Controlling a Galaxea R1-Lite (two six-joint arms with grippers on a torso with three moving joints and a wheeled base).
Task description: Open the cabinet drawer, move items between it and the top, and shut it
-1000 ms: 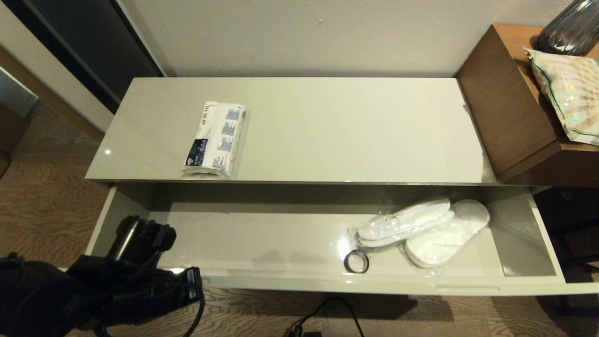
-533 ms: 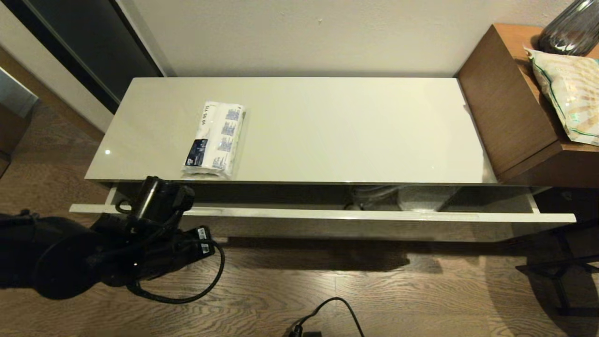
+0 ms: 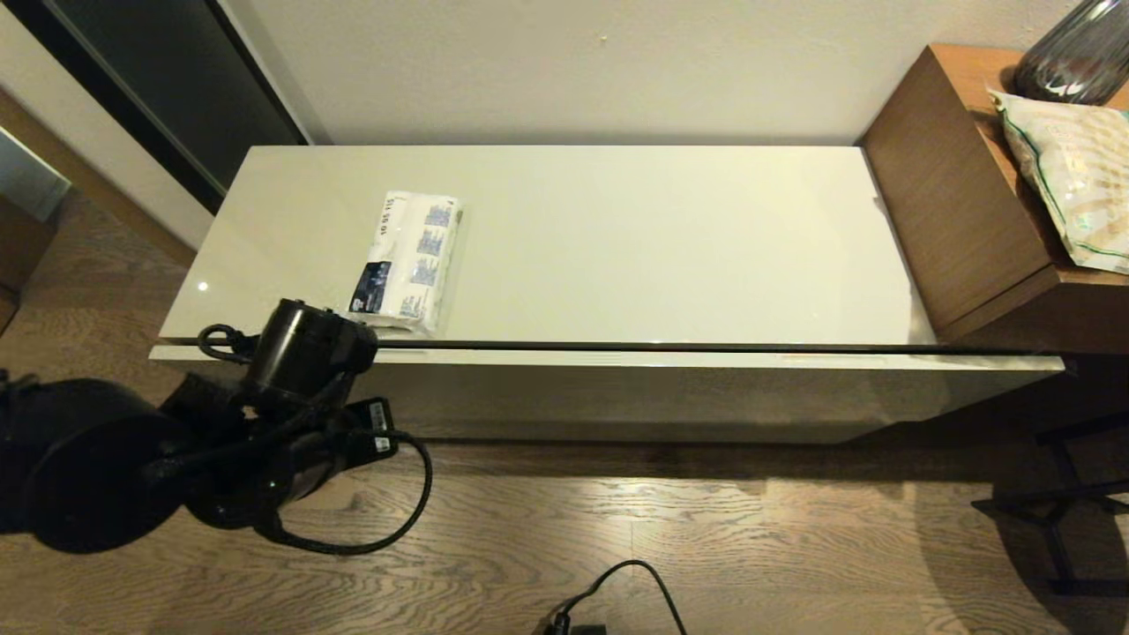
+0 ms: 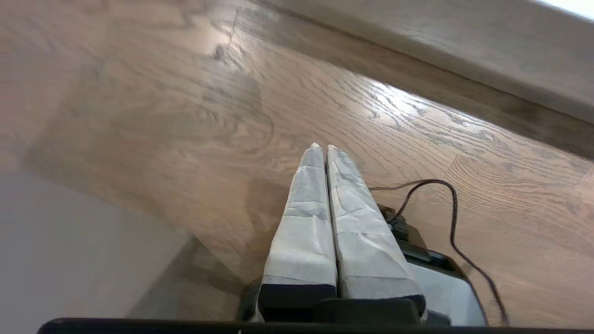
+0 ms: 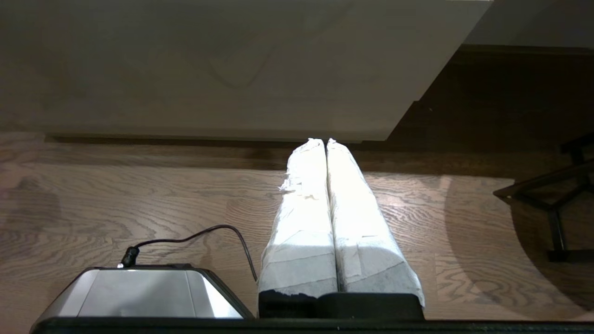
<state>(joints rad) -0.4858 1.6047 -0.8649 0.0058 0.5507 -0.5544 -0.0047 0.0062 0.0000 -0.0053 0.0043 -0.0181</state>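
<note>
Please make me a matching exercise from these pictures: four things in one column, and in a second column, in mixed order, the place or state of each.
Things:
1. tissue pack
2. cabinet drawer
3. left tool
4. snack bag

Places or states:
A. pushed in, front panel under the top's edge
B. on the brown side table
C. shut, holding nothing, above the wooden floor
D. lying on the cream top

Pairs: 1-D, 2-A, 3-C, 4-B

The glossy cream worktop (image 3: 617,247) carries one white tissue pack (image 3: 407,263), lying flat toward its left end, near the front edge above the drawer front (image 3: 617,392)
</note>
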